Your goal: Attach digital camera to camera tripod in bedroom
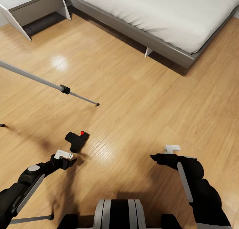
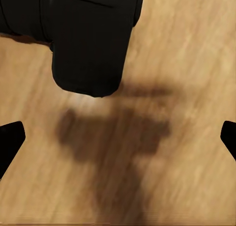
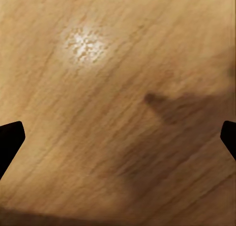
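My left claw (image 1: 68, 158) is hanging wide open just short of the camera (image 1: 77, 141) lying on the floor (image 1: 139, 99). It's looking small, rigid, light; I'm judging the bulging side best to grip.

No readable text, labels, brands, numbers or signs anywhere.

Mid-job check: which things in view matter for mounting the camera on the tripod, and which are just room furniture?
Belongs to the job:
- digital camera, on the wood floor near the left gripper
- camera tripod, one silver leg slanting down to the floor
- right gripper, open over bare floor

Just lying about:
- bed
- nightstand
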Tool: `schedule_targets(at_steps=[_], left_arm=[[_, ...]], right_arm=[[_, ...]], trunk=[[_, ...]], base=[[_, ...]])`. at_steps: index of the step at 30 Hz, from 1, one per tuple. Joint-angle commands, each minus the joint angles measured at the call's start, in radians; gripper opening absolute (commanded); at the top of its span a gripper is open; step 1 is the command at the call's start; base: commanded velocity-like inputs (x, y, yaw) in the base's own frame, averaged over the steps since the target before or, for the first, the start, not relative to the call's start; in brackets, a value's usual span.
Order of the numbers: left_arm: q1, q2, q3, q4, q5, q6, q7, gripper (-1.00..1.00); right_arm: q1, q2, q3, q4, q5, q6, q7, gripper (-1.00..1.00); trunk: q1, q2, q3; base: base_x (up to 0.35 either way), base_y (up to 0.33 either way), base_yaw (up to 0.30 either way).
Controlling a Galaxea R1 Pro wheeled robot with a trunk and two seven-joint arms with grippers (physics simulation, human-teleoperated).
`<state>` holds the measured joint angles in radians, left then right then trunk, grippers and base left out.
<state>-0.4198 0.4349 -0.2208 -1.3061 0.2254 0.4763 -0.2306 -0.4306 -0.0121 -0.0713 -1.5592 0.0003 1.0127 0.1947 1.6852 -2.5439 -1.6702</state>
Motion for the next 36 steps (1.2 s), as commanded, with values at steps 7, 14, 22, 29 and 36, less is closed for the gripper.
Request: schedule_targets(at_steps=[7,14,22,29,36], left_arm=[[0.000,0.003,-0.003,0.009,0.008,0.011,-0.009,1.00],[0.000,0.006,-0.003,0.015,0.010,0.012,-0.013,1.00],[0.001,0.012,-0.002,0.024,0.009,-0.085,-0.010,1.00],[0.002,0.015,0.000,0.095,0.017,-0.297,-0.017,1.00],[0.003,0.017,0.002,0.166,0.010,-0.382,-0.017,1.00]], right_arm=[[0.000,0.002,-0.001,-0.001,0.001,0.004,0.003,1.00],[0.000,0.001,-0.001,-0.001,0.001,0.004,0.002,1.00],[0.000,0.002,-0.001,-0.001,0.001,0.004,0.002,1.00],[0.000,0.001,-0.001,0.000,0.001,0.004,0.002,1.00],[0.000,0.001,-0.001,0.001,0.001,0.004,0.002,1.00]], trunk=[[0.000,0.000,-0.001],[0.000,0.000,-0.001],[0.000,0.000,-0.001],[0.000,0.000,-0.001],[0.000,0.000,-0.001]], base=[[0.000,0.000,0.000],[0.000,0.000,0.000],[0.000,0.000,0.000],[0.000,0.000,0.000],[0.000,0.000,0.000]])
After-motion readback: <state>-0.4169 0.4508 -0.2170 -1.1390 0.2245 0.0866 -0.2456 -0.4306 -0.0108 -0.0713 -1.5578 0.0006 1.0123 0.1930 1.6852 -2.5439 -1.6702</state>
